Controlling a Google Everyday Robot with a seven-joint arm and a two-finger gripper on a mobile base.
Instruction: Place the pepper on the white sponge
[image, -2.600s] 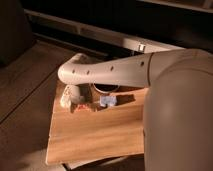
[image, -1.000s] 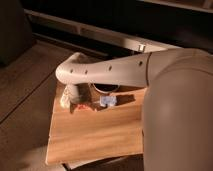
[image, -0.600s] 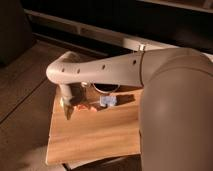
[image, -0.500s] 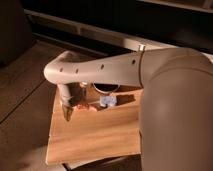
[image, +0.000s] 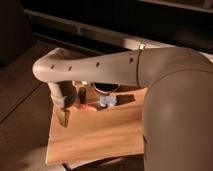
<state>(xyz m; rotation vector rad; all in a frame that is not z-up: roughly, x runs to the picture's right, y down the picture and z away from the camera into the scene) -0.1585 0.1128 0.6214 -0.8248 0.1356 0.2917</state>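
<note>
The pepper (image: 87, 107), small and reddish-orange, lies on the wooden table (image: 100, 137) near its back left. Just right of it sits the white sponge (image: 108, 101), a pale bluish block. They lie close together, and I cannot tell if they touch. My gripper (image: 63, 118) hangs from the arm's bent wrist at the table's left edge, left of the pepper and slightly nearer the camera. It points down, open, with nothing between its fingers. The broad beige arm (image: 110, 70) crosses above the objects and hides the table's right side.
A dark bowl (image: 105, 88) stands behind the sponge, partly under the arm. A small dark brown block (image: 82, 94) sits behind the pepper. Dark shelving runs along the back. The floor lies to the left of the table.
The arm's wrist has swung left and higher, carrying the gripper from above the objects to the table's left edge. The pepper and sponge have not moved.
</note>
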